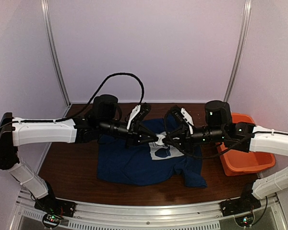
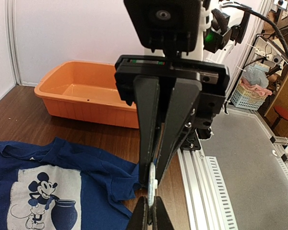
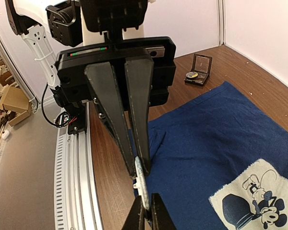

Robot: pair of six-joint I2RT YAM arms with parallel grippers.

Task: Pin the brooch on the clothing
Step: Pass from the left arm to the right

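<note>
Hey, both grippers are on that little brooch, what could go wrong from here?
The left gripper and right gripper both pinch the tiny round silvery-grey brooch at their very tips only; it could slip or twist and drop. Nothing holds the rumpled navy blue T-shirt, so the fabric may just shift when the brooch is pressed in.

The T-shirt (image 1: 129,165) is soft, matt navy cloth, and its white print (image 3: 249,191) looks a little rough at the edges. The table (image 1: 72,167) is dark wood with a slight sheen, the tub (image 2: 86,108) is smooth orange plastic, and the rail (image 3: 69,191) is ribbed pale metal. The brooch (image 3: 140,173), seen edge-on, looks silvery and shiny.
</note>
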